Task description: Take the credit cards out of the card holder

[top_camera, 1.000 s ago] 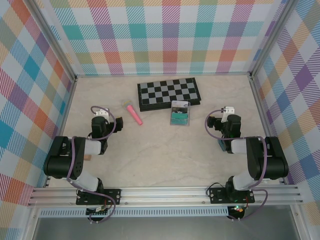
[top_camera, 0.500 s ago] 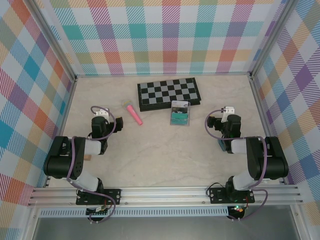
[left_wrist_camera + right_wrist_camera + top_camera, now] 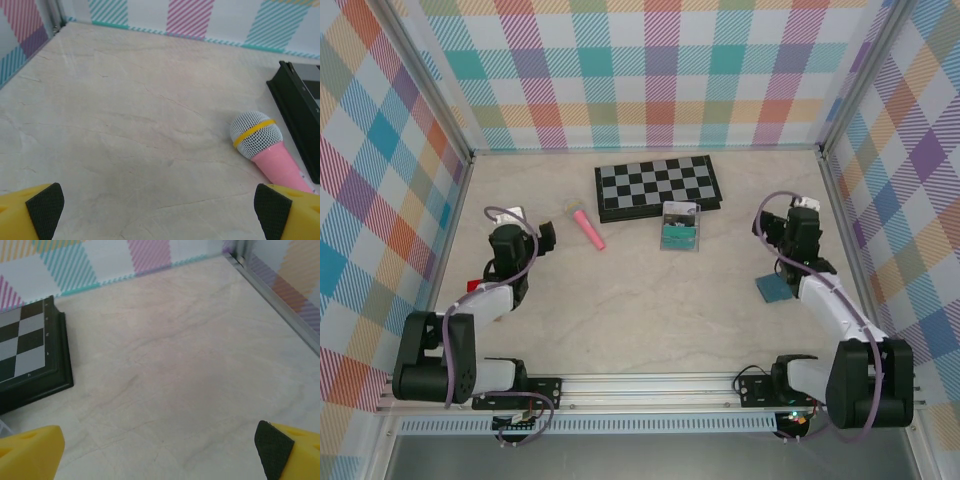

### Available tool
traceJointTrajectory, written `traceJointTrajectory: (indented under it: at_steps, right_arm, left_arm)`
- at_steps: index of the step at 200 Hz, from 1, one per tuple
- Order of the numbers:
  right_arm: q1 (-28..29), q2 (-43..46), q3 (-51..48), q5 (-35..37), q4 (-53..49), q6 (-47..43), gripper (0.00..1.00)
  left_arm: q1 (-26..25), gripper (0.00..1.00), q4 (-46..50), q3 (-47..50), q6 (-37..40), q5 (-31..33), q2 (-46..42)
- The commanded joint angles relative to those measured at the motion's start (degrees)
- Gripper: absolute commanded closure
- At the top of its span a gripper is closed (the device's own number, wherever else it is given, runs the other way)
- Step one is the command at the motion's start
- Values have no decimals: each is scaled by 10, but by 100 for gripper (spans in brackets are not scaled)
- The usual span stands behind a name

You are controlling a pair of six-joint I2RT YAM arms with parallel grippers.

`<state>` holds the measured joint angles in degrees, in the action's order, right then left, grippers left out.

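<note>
L gripper [image 3: 159, 212] near the mic [image 3: 260, 145], R gripper [image 3: 155, 450] by the worktop's [image 3: 650, 300] right edge, both wide open, empty. Holder [image 3: 680, 212] lies open toward the back edge, just in front of the board [image 3: 658, 186], cards [image 3: 680, 237] tucked in. Risk imo: tug a card w/o pinning the holder and the whole thing drags along.

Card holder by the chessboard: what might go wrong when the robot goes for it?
The small teal-and-grey card holder lies right by the black-and-grey chessboard, so a gripper reaching for it may bump the board. The pink toy microphone sits between it and the open left gripper and could get knocked aside.
</note>
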<state>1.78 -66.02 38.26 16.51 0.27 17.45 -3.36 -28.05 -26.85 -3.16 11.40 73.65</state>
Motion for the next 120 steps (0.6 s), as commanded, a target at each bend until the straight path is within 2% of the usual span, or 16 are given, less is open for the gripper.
traceJointTrajectory:
  at_steps: [1,13,32,55,97,120]
  right_arm:
    - [-4,-3,67,1,-246,111,0]
    - [-5,-22,99,9,-304,133,0]
    - [-5,-50,123,-2,-370,151,0]
    - [-8,-71,115,-66,-385,164,1]
    - [-21,-97,90,-58,-392,196,3]
    - [-31,-124,90,-53,-395,206,2]
  left_arm:
    - [-2,0,80,-19,-58,33,-23]
    - [-3,0,116,-36,-66,35,-28]
    - [-2,0,116,-38,-91,39,-27]
    - [-2,0,131,-50,-105,42,-25]
    - [-3,0,189,-82,-100,29,-12]
    - [-3,0,195,-91,-95,-2,-5]
